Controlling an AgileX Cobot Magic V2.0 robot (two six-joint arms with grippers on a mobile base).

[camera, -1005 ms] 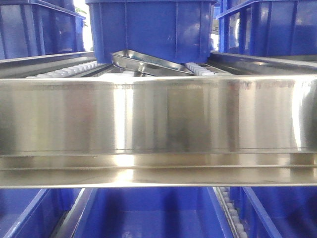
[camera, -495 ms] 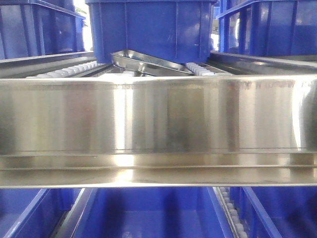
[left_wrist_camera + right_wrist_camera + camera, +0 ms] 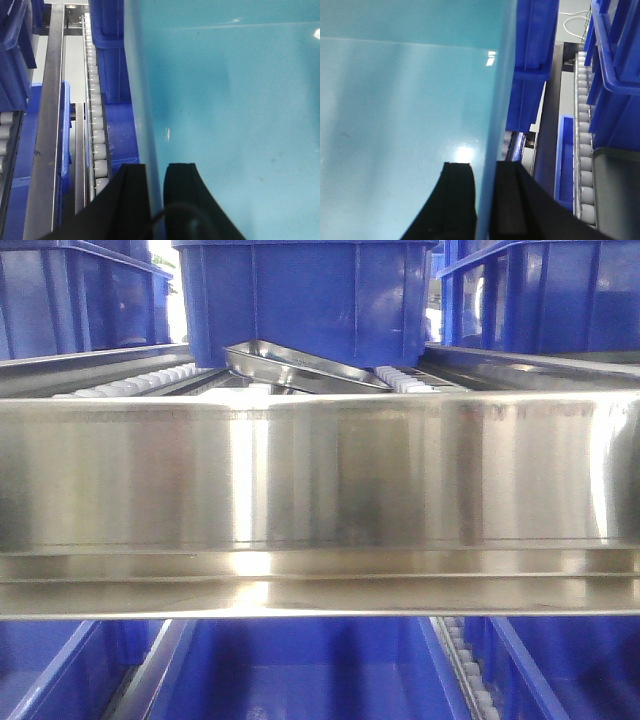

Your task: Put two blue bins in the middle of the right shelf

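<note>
In the left wrist view my left gripper (image 3: pixel 156 169) is shut on the left side wall of a blue bin (image 3: pixel 230 100). The bin's pale blue inside fills the right of that view. My right gripper (image 3: pixel 484 170) is shut on the opposite wall of the same blue bin (image 3: pixel 395 100), one finger inside and one outside. In the front view the broad shiny rail of the right shelf middle (image 3: pixel 320 475) spans the frame. Another blue bin (image 3: pixel 300 300) stands on the rollers behind the rail. Neither gripper shows in the front view.
More blue bins stand at the upper left (image 3: pixel 70 300) and upper right (image 3: pixel 540 290), and on the tier below (image 3: pixel 300 670). A tilted steel tray (image 3: pixel 300 365) lies in front of the middle bin. Roller tracks (image 3: pixel 95 100) (image 3: pixel 585 125) and steel rails run beside the held bin.
</note>
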